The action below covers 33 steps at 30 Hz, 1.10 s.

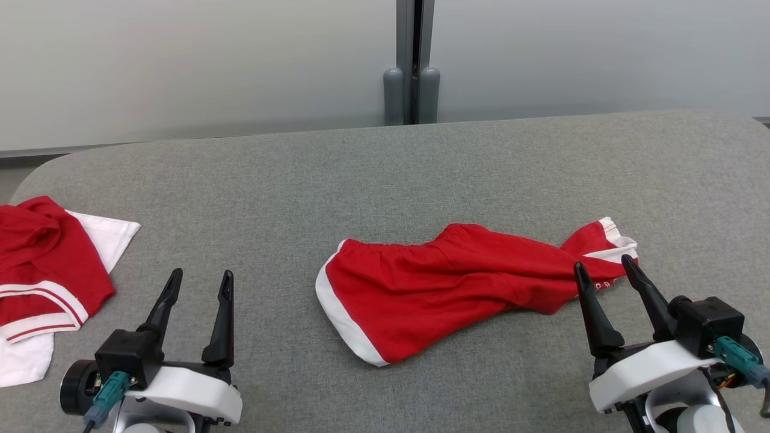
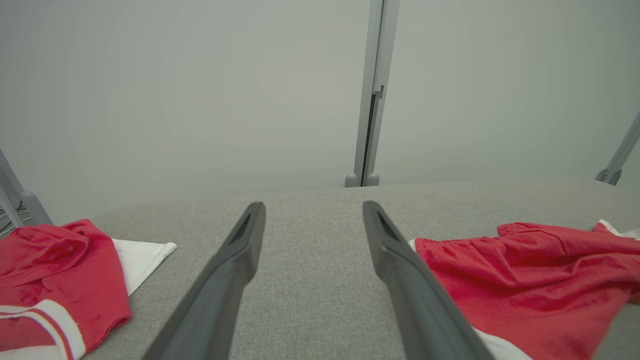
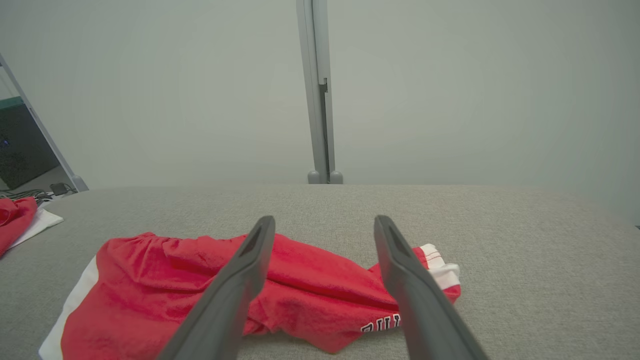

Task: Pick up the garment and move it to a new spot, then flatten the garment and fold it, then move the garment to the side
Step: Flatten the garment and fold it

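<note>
Garment [image 1: 445, 288]: a pair of red shorts in soft knit cloth, lying on the table [image 1: 361, 180] right of its middle and toward the near edge. It is stretched crosswise, unfolded and rumpled, with long creases running along its length. The gathered waistband faces the far side at the left part. A broad white band [image 1: 343, 319] curves along the left edge. The right end narrows into a twisted leg with a white cuff [image 1: 616, 237] carrying thin red stripes. White lettering [image 3: 380, 327], partly hidden in a fold, shows on the near hem.

Table: covered in grey woven fabric of fine, even grain, flat, with rounded far corners.

Second garment [image 1: 48, 270]: red and white cloth of the same kind, with white trim and red stripes, heaped at the table's left edge, well apart from the shorts.

Left gripper [image 1: 201, 273]: two long, dark, tapering fingers spread apart, holding nothing, over bare table between the two pieces of clothing.

Right gripper [image 1: 603, 262]: fingers likewise spread and empty, standing at the twisted right end of the shorts. Whether the tips touch the cloth cannot be told.

Background: pale, smooth wall panels joined by a grey upright post [image 1: 412, 60] behind the table.
</note>
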### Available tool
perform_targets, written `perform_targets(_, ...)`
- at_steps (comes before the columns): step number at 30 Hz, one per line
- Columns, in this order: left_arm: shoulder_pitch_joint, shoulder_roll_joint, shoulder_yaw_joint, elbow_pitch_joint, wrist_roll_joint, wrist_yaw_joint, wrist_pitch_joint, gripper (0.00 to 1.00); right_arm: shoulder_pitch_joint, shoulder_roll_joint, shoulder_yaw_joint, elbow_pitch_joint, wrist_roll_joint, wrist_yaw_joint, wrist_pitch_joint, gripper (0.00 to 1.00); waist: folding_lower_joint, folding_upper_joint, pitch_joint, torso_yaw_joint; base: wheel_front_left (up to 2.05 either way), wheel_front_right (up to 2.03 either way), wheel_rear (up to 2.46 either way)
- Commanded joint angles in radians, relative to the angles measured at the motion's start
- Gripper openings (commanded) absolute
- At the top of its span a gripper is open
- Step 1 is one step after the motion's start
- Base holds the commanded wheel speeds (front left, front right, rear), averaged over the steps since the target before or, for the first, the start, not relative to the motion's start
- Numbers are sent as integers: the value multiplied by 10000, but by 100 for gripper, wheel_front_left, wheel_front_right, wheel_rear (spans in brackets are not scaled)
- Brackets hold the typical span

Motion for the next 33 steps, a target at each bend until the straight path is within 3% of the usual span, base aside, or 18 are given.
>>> perform_targets(1, 51, 56, 20, -28, -4, 49, 3, 100, 60, -12, -37, -15, 26, 1, 34, 100, 0, 0, 4, -1, 0, 0, 0)
perform_targets(10, -869, -64, -451, -183, 239, -184, 279, 100, -117, 14, -103, -85, 21, 1, 19, 100, 0, 0, 267, -6, 0, 0, 0)
perform_targets(17, -3024, -708, -1629, 529, 481, -1136, 1183, 100, -545, 32, 63, -133, 19, 1, -48, 100, 0, 0, 949, -538, 0, 0, 0)
perform_targets(25, -5073, -1791, -2473, 2911, -8, -2231, 2147, 100, -970, 93, 166, 118, 75, 1, -277, 100, 0, 0, 1654, -1439, 0, 0, 0)
perform_targets(33, -6358, -2306, -3122, 5968, -991, -2755, 2827, 100, -1199, 219, 309, 481, 227, 1, -513, 100, 0, 0, 1998, -1936, 0, 0, 0)
